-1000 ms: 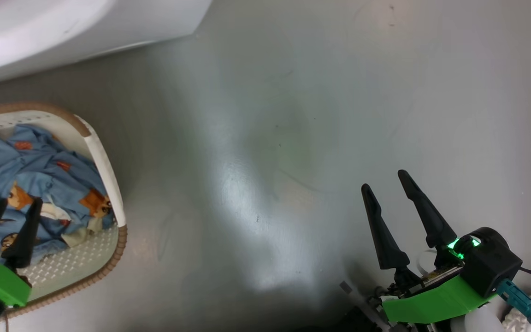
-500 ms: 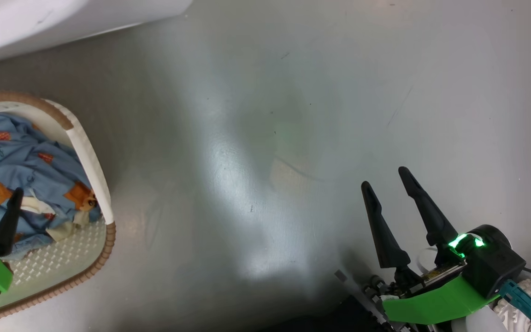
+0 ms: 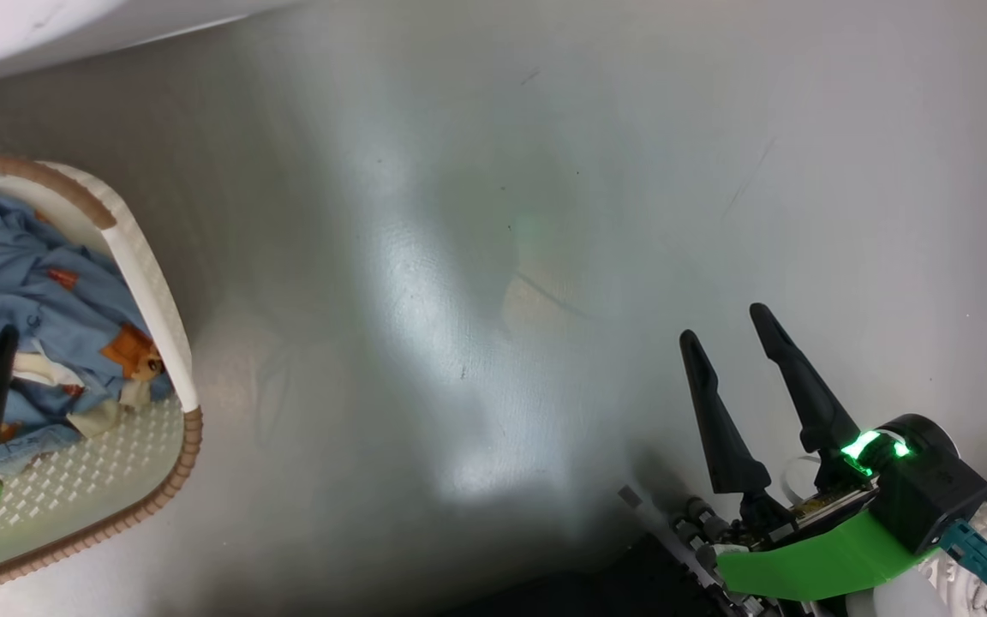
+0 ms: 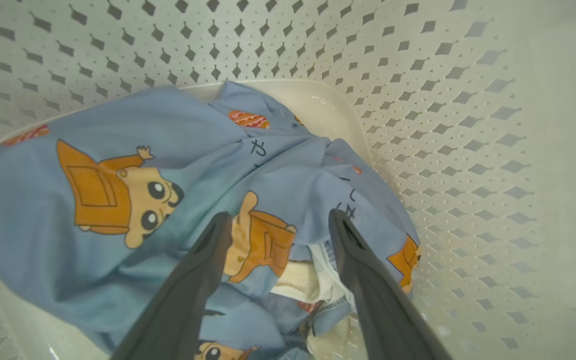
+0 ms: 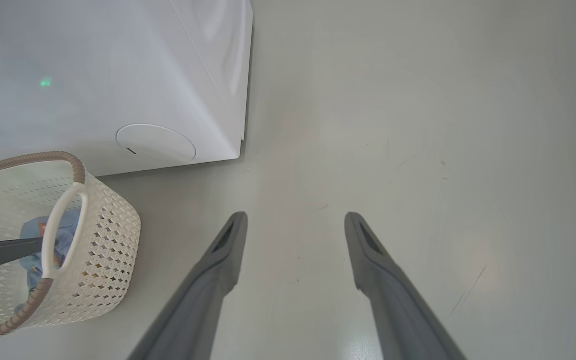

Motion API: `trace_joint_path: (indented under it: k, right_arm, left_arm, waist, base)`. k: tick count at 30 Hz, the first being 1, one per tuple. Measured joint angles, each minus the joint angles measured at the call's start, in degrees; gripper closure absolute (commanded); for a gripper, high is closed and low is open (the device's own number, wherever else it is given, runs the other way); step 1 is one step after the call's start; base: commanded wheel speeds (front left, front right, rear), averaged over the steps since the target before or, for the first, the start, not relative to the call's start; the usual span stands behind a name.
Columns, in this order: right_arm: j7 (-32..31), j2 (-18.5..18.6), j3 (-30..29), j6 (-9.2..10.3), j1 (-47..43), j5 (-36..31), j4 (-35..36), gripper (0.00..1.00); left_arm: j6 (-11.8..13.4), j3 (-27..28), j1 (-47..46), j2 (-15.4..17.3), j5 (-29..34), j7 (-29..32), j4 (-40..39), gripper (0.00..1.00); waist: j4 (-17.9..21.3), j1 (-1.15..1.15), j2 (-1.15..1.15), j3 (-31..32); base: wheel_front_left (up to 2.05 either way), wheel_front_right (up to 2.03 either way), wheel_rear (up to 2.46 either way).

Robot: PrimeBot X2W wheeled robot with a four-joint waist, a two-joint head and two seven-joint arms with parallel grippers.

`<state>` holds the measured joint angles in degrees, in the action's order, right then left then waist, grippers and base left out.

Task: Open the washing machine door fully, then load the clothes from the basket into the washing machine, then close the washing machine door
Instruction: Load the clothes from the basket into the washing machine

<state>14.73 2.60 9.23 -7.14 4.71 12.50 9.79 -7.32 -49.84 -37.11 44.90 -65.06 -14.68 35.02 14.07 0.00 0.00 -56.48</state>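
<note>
Head camera further right than before; your left gripper (image 4: 279, 216) released, the clothes (image 4: 193, 135) just ahead of its tips; right gripper (image 5: 295, 216) released too.

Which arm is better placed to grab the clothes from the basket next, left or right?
Left. The left gripper is open inside the basket, aimed at the clothes. The right gripper hangs open over the floor, away from the basket.

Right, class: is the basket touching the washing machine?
Apart. The head view shows a strip of bare floor between the basket rim and the washing machine.
</note>
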Motion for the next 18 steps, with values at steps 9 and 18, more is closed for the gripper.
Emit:
trace_joint_path:
  k: [9,18]
  right_arm:
    - [0.0,-0.03,0.16,0.0,0.0,1.05,0.19,0.0]
    - [0.0,-0.1,0.44,0.0,-0.04,1.74,0.6,0.0]
  left_arm:
    - [0.0,-0.64,-1.16,1.27,-1.48,0.0,0.32,0.0]
    - [0.0,-1.82,-2.01,2.11,-1.7,0.0,0.47,0.0]
  waist:
    - [0.85,0.0,0.0,-1.21]
    - [2.01,0.0,0.0,-1.41]
  base:
    - [0.0,0.0,0.0]
    - [0.0,0.0,0.0]
